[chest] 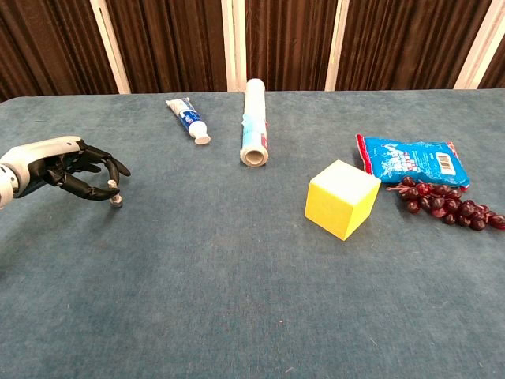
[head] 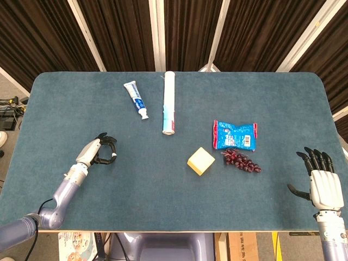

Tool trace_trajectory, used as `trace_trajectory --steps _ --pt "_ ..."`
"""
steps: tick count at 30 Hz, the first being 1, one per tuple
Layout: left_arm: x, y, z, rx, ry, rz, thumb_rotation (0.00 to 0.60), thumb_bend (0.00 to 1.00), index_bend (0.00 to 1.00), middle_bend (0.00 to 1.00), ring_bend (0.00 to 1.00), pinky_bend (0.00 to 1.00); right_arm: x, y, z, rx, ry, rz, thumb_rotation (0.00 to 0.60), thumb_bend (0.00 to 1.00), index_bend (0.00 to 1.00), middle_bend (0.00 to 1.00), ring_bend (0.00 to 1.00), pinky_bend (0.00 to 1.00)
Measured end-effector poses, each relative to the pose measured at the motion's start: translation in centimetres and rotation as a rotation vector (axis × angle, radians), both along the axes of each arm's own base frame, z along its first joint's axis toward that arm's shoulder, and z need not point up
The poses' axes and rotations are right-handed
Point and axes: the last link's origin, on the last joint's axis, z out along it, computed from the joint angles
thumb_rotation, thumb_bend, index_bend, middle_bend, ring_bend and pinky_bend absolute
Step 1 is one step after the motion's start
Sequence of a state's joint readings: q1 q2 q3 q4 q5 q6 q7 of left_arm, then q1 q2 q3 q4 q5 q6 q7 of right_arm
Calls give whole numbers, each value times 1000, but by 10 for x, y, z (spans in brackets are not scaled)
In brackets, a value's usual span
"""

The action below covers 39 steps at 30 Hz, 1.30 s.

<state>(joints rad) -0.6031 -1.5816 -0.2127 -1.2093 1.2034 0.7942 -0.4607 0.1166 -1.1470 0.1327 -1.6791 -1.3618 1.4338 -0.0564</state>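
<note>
The left hand rests low on a blue table, the right is raised above it, the left holding a small silver piece, the right holding nothing.

The left hand (chest: 67, 170) curls its fingers in, tips on the small piece; the right hand (head: 321, 176) spreads its fingers near the table (head: 65, 109) edge. Nearest things: block (chest: 342, 197), grapes (head: 242, 161), blue bag (head: 235, 134), tube (head: 136, 99), roll (head: 168, 102). No writing is readable. Wide bare cloth lies between.

The table (head: 65, 109) was covered in plain teal-blue. The tube (head: 136, 99) was white with blue print and a white cap. The roll (head: 168, 102) was white with a pale blue band. The block (chest: 342, 198) was plain yellow. The bag (chest: 413, 160) was bright blue with red edges and a white label. The grapes (chest: 442, 201) were dark red. The left hand (head: 98, 150) and the right hand (head: 322, 180) were silver-grey with black fingers. Behind, the curtains (head: 125, 32) were dark brown between white bars.
</note>
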Motion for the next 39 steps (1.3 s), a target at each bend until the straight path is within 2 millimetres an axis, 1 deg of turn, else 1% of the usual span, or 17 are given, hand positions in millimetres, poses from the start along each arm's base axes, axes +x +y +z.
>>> trace_trajectory --steps 7,14,25,28,35,39 --pt "-3 1 1 -3 17 -3 600 498 587 218 0 0 0 0 -1 2 1 -1 600 153 200 115 61 0" --pt "-4 1 2 -9 18 -5 600 493 553 210 0 0 0 0 -1 1 2 -2 600 154 200 115 61 0" --pt "-9 0 5 -22 31 4 600 492 528 195 0 0 0 -1 -1 2 1 -6 600 153 202 115 61 0" --pt "-10 0 5 -22 32 4 600 491 484 184 0 0 0 0 -1 4 -1 -5 600 153 203 115 61 0" --pt "-11 0 8 -21 32 6 600 486 309 141 0 0 1 0 -3 10 4 -4 600 153 218 115 61 0" --pt "-12 1 9 -20 41 3 600 483 274 122 0 0 2 0 -3 10 3 -2 600 154 221 115 61 0"
